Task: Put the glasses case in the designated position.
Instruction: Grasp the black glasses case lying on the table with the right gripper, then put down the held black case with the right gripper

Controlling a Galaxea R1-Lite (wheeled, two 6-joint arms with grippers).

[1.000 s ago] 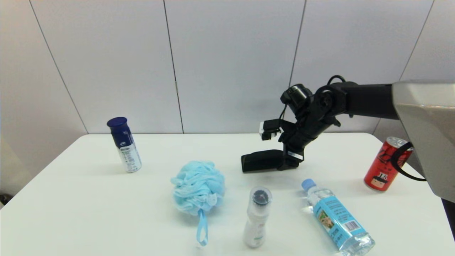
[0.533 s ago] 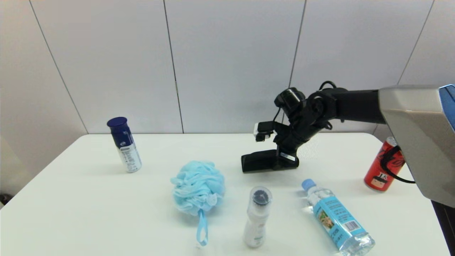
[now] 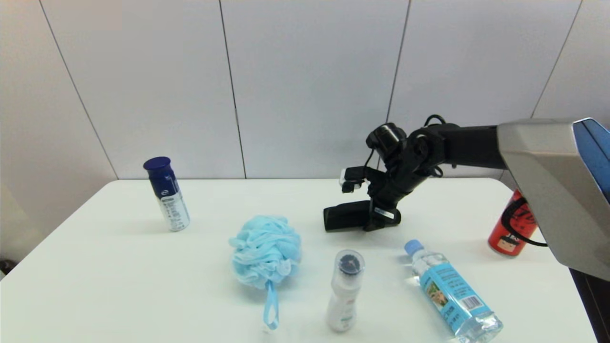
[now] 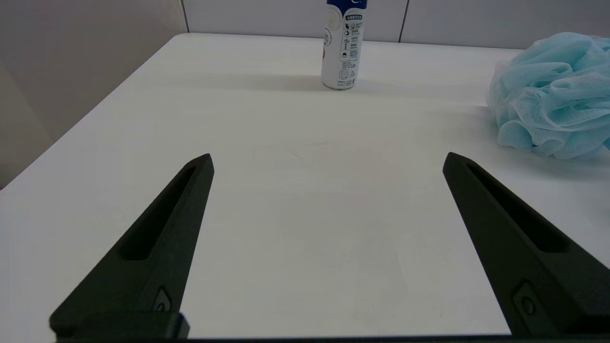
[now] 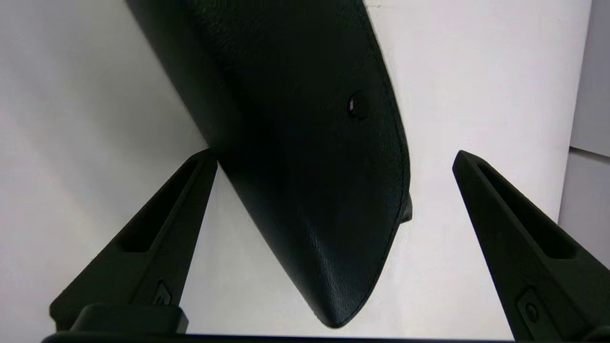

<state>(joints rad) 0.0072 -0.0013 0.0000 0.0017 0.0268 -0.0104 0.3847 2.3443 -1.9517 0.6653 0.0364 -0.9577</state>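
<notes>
1. The glasses case [image 3: 347, 216] lies flat on the white table [image 3: 119, 267], a little right of centre and towards the back, with its long axis running left to right across the robot's front.
2. The right gripper [image 3: 376, 220] is over the case's right-hand end. In the right wrist view its two black fingers [image 5: 157, 247] stand wide apart on either side of the case [image 5: 305, 157], one fingertip just beside the case's edge and the other with a clear gap of table showing. Nothing is clamped.
3. The case runs slantwise between the fingers, so the fingers' line of closing is not square to the long axis. That angle is what the next move turns on: closing as they stand would probably pinch the case askew or nudge it round.
4. The right arm is plainly the nearer one. The left gripper [image 4: 329, 166] is parked low over the left part of the table, fingers spread wide and holding nothing, well apart from the case.
5. Around the case stand a blue bath sponge [image 3: 266, 251], a white bottle [image 3: 344, 290], a water bottle lying on its side [image 3: 450, 291], a red can [image 3: 511, 228] and a blue-capped spray can [image 3: 167, 194].
6. No marked target spot shows in any view.
</notes>
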